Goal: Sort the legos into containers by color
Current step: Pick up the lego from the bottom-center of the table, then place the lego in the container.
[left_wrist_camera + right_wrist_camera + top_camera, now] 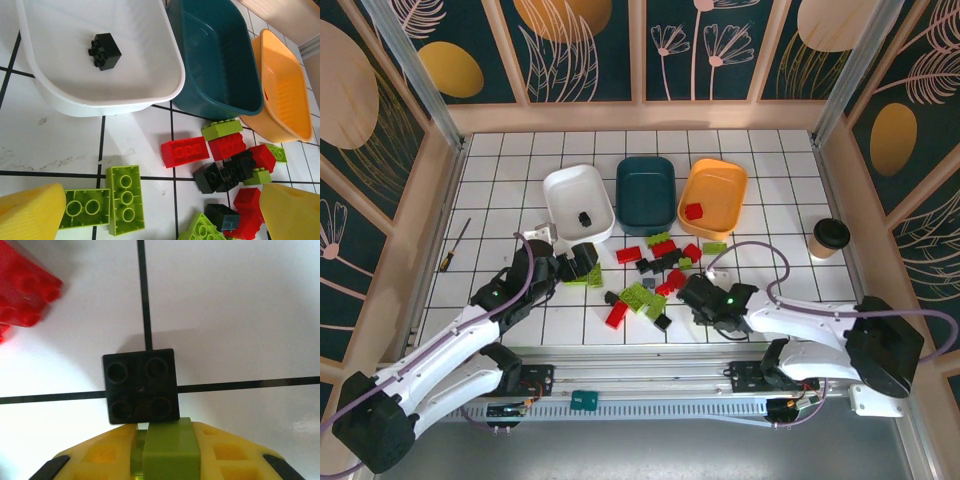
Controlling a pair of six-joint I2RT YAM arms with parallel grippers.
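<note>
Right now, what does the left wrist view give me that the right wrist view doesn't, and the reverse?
Left wrist, not right: the white bin holding one black brick, the teal bin, the orange bin. Right wrist, not left: a lime green brick clamped in the right gripper, next to a black square brick. Both: red bricks on the tiled table.

Bright, even light — soft shadows, red lego [25,285] blurred at the frame's edge.
</note>
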